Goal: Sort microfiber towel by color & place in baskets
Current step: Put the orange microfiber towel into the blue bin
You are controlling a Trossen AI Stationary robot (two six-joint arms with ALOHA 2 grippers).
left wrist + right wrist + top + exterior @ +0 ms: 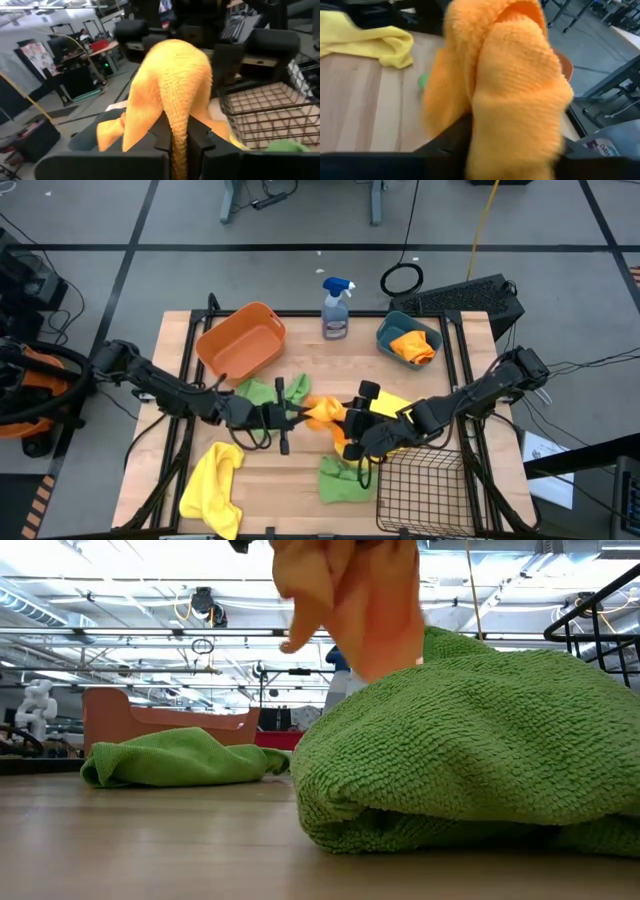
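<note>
An orange towel (323, 414) is bunched above mid-table between both grippers and hangs at the top of the low view (350, 600). My left gripper (300, 416) is shut on it from the left. My right gripper (352, 432) meets it from the right. Green towels lie near the orange tub (262, 390) and by the wire basket (340, 480). One yellow towel (213, 485) lies near the front left, another (395, 402) under the right arm. The orange tub (240, 340), the teal bin (392, 330) holding an orange towel (413, 346) and the black wire basket (425, 485) stand around. My left gripper pinches a fold of the orange towel (179, 137) between its two fingers (162, 135), level from the table's left. The cloth rises in a hump beyond the fingers and is lifted clear of the table. My right gripper is opening on the orange towel (520, 100), coming from the table's right. The cloth drapes over the fingers and hides the place of contact.
A blue-topped spray bottle (337, 308) stands at the far edge between the tub and the teal bin. The wire basket sits at the near right corner, close under the right arm. Bare wood shows between the yellow towel and the near green towel.
</note>
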